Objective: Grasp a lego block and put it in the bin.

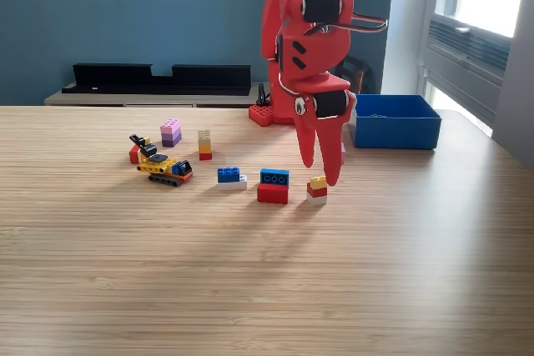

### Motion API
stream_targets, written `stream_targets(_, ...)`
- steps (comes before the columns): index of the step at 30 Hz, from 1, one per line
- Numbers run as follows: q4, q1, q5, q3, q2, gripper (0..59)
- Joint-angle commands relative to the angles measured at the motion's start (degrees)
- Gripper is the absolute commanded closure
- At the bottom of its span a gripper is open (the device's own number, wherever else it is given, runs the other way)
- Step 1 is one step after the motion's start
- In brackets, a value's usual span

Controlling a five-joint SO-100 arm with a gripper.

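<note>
No brand, label or readable writing shows on anything in the exterior view.

One red arm (304, 39) stands at the far edge of the wooden desk (267, 273), its end effector (319, 164) pointing straight down with the two fingers parted and nothing between them. The tips hang just above a small stack of one yellow, one red and one white brick (317, 189), which sits on the desk directly under the fingers; whether they touch it cannot be told.

One blue bin (396, 121) rests near the far edge toward the exterior view's right, well apart from the bricks. Its contents cannot be made out.

Five more lego pieces or stacks lie in a loose row across the middle of the desk: a blue-on-red pair (274, 186) just beside the small stack, a blue-on-white pair (230, 178), a thin tan, yellow and red tower (204, 145), a pink and purple stack (171, 132), and a yellow and black toy digger (163, 164) with a red brick (133, 154) touching its far end.
</note>
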Motion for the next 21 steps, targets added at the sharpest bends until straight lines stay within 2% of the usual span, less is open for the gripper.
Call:
stream_targets(1, 0.4, -0.5, -0.3, -6.4, -1.5, 31.7)
stream_targets(10, 0.4, -0.4, -0.2, -10.4, -7.1, 34.8)
stream_targets(15, 0.4, -0.4, 0.4, -12.3, -9.9, 38.5)
stream_targets(17, 0.7, -0.4, 0.4, -13.4, -11.0, 43.5)
stream_targets(21, 0.9, -0.4, 2.6, -14.9, -11.9, 58.5)
